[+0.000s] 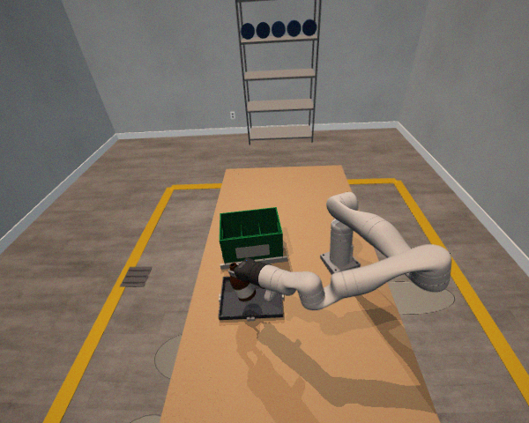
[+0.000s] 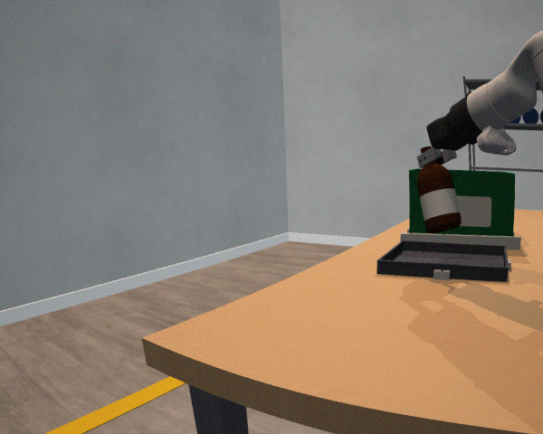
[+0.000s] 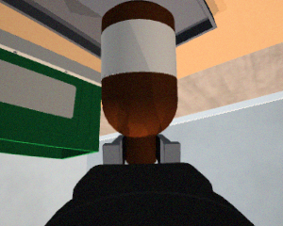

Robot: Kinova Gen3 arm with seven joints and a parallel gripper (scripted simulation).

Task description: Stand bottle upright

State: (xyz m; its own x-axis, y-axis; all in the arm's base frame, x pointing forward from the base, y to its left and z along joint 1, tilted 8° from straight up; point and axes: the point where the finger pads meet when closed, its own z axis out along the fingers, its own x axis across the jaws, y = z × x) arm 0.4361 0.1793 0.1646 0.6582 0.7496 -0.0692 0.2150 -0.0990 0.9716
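A brown bottle [image 1: 245, 293] [image 2: 438, 202] [image 3: 139, 49] with a pale label hangs in the air above the tray, neck up and slightly tilted. In the exterior view its base is clear of the tray and leans to the right. My gripper [image 2: 435, 156] [image 3: 141, 144] is shut on the bottle's neck, one finger on each side of it. The dark, low-rimmed tray [image 1: 227, 317] [image 2: 404, 269] lies level on the table. The green crate [image 1: 273, 243] [image 2: 502, 202] [image 3: 35, 127] stands level behind the tray; it has compartments inside and a pale panel on its front.
A pale strip [image 1: 276, 260] [image 2: 468, 240] runs between the crate and the tray, along the crate's front foot. The arm's base [image 1: 341, 248] stands on the table to the right of the crate in the top view. The table's left edge is close beside the tray and crate.
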